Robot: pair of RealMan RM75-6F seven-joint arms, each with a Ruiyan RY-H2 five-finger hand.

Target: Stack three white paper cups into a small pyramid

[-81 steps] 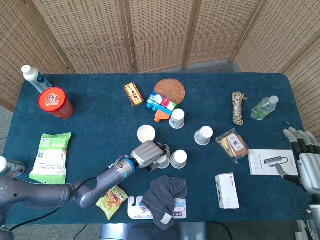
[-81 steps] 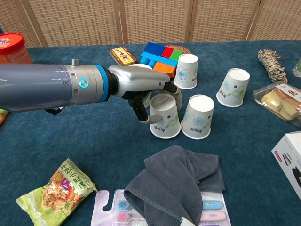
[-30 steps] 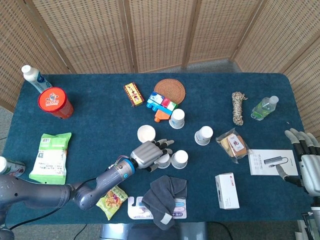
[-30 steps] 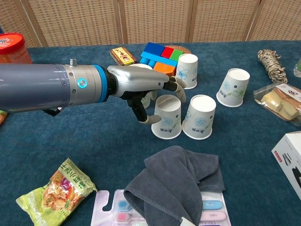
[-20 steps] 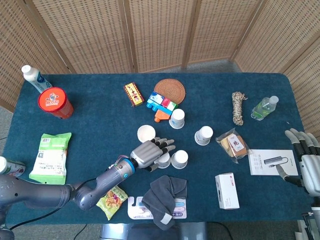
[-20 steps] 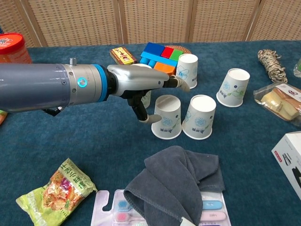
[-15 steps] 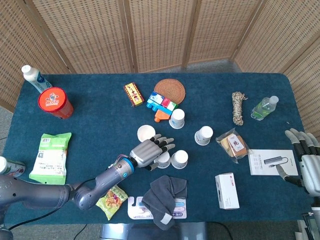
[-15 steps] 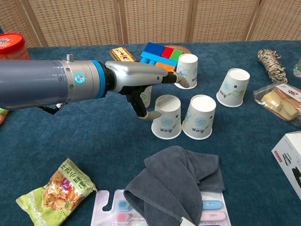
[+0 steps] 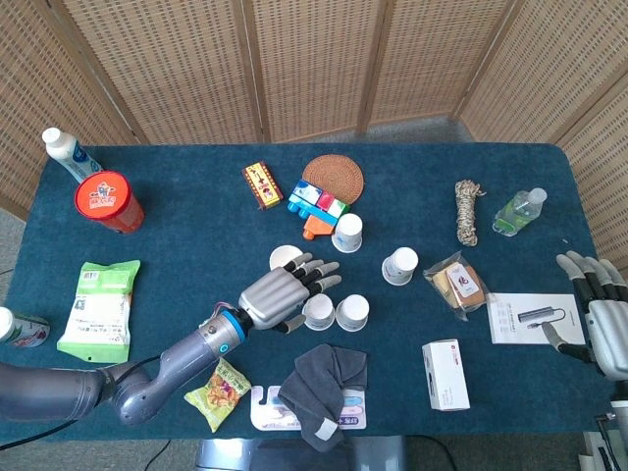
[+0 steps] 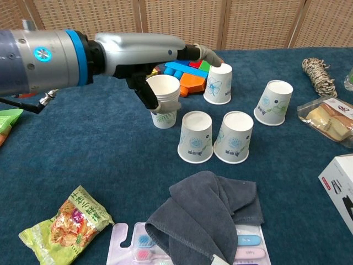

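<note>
Cups: two inverted cups [image 10: 196, 137] [image 10: 233, 137] side by side mid-table [image 10: 83, 165] — likely pyramid base. Upright cup [image 10: 164, 101] stack behind-left, left hand [image 10: 144, 52] above it, thumb at its rim, fingers apart, gripping nothing clearly — rising after releasing the left base cup. Two more inverted cups [image 10: 218, 83] [image 10: 273, 102] further back; more than five total. Right hand [image 9: 601, 316] idle at table's right edge, fingers apart. Grey cloth [image 10: 204, 218] just in front of base.
</note>
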